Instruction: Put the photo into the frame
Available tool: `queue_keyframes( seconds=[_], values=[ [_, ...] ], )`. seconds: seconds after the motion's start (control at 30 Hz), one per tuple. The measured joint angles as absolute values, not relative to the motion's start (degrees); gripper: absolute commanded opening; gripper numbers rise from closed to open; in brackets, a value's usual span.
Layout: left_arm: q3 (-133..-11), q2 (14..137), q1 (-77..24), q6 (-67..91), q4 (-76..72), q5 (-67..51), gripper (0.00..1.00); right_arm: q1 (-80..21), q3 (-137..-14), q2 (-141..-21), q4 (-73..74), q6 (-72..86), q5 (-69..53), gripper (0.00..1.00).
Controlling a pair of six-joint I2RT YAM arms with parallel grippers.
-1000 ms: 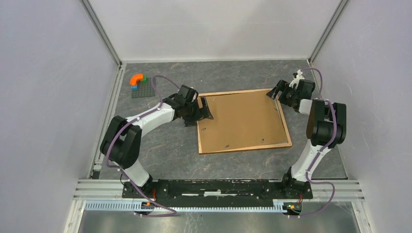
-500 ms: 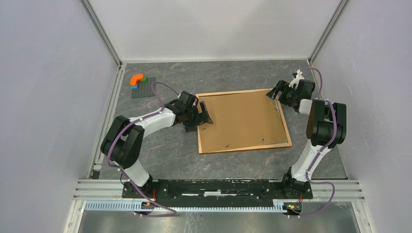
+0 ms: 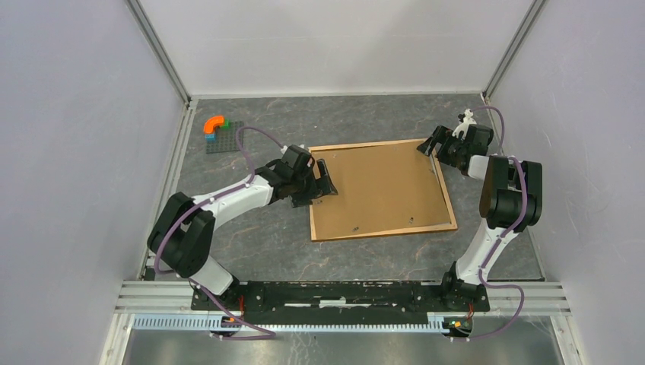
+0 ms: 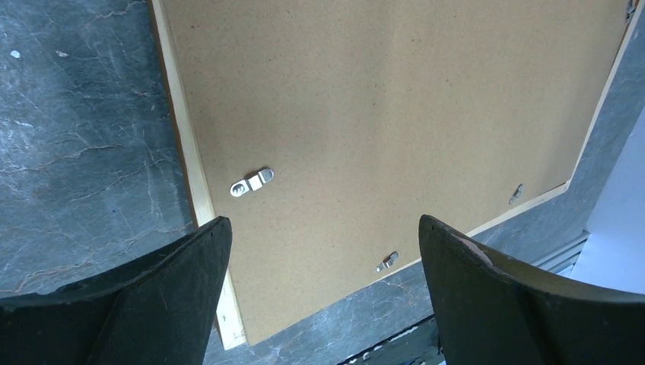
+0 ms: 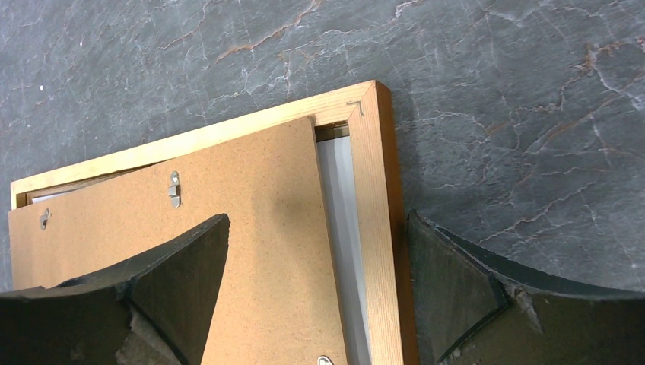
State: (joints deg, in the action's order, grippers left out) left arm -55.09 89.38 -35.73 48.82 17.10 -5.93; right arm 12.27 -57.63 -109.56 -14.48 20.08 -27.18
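Note:
The frame (image 3: 382, 233) of light wood lies face down on the dark table, with a brown backing board (image 3: 376, 186) resting in it. My left gripper (image 3: 322, 179) hovers open over the frame's left edge; in the left wrist view its fingers (image 4: 171, 289) flank the board (image 4: 380, 106) and the moulding (image 4: 189, 171). My right gripper (image 3: 431, 146) is open at the far right corner. It straddles the right moulding (image 5: 376, 198), one finger over the board (image 5: 228, 205) and one outside the frame. A pale grey strip (image 5: 338, 205) shows beside the board. The photo is hidden.
Small metal turn clips (image 4: 251, 182) sit along the board's edges. A grey brick plate (image 3: 225, 138) with an orange curved brick (image 3: 215, 122) lies at the far left. A small white fitting sits on the right gripper. Enclosure walls close in on three sides.
My left arm has moved a little nearer, keeping its open gripper over the frame's left edge. The right arm and the frame have not moved.

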Motion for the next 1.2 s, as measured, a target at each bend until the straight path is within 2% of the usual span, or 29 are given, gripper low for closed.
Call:
queue_keyframes(
  seconds=[0.6,1.2],
  values=[
    [-55.09,93.41,-35.73,51.37,16.16,-5.56,1.0,12.27,-57.6,-109.56,-14.33,19.64,-27.42,0.92],
    [-60.75,99.92,-34.5,48.31,15.25,-6.31,1.0,12.01,-56.62,-108.68,-14.09,19.38,-27.94,0.93]
  ],
)
